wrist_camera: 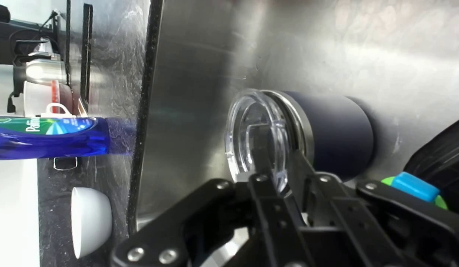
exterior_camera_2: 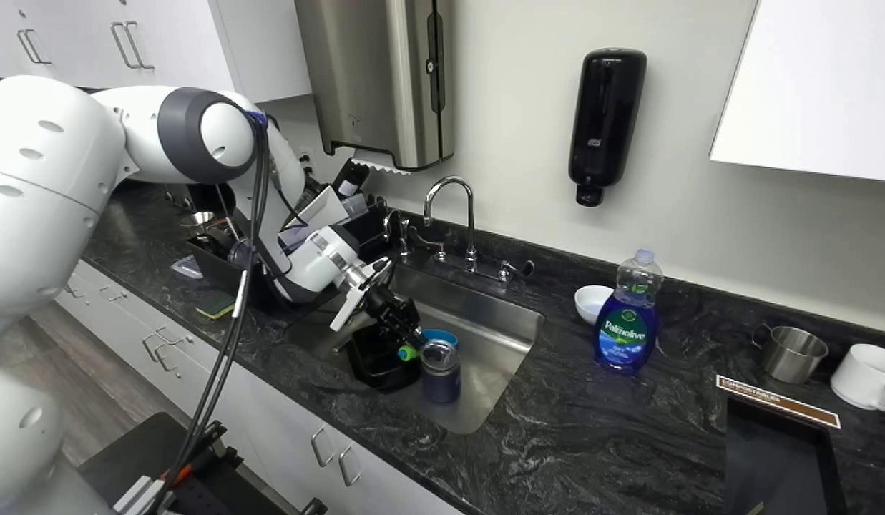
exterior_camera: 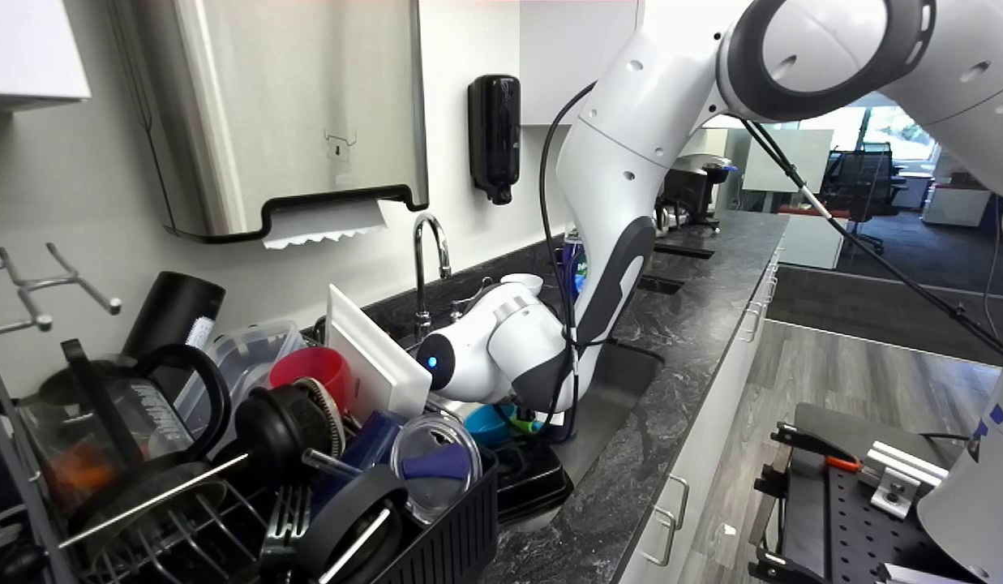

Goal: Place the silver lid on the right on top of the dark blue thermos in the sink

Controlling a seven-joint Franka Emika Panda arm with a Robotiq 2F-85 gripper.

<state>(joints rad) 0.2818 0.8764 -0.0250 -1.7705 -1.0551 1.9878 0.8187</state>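
In the wrist view the claw (wrist_camera: pixel 280 159) extends up from the bottom of the frame, its jaws only narrowly apart, with the lower edge of the clear lid (wrist_camera: pixel 246 129) between them; I cannot tell whether they pinch it. The lid is at the mouth of the blue thermos (wrist_camera: pixel 337 133), mid-frame, its face turned left; how well it is seated I cannot tell. The thermos's long axis runs nearly level across that frame, mouth left, base right. In an exterior view it stands upright in the steel sink (exterior_camera_2: pixel 499 343), low centre, lid end up, its inside hidden. Behind it is a light blue bowl (exterior_camera_2: pixel 443 336), and to its left a black container (exterior_camera_2: pixel 381 372). The tap (exterior_camera_2: pixel 471 225) rises at the sink's back edge. The dark marbled surface (exterior_camera_2: pixel 578 443) surrounds the sink; on its right part are a white bowl (exterior_camera_2: pixel 591 303), a soap bottle (exterior_camera_2: pixel 624 325) with blue liquid, a steel cup (exterior_camera_2: pixel 793 355) and a white mug (exterior_camera_2: pixel 864 373), above a black bin opening (exterior_camera_2: pixel 778 458). In an exterior view the dish rack (exterior_camera: pixel 460 519) fills the lower left, holding a red cup (exterior_camera: pixel 319 373), a fork (exterior_camera: pixel 286 519) and a glass press (exterior_camera: pixel 156 418) with an orange patch showing through. A towel dispenser (exterior_camera: pixel 290 113) and a soap dispenser (exterior_camera: pixel 495 134) hang on the wall; at upper right an office chair (exterior_camera: pixel 870 182) stands beyond a wood floor (exterior_camera: pixel 882 365).
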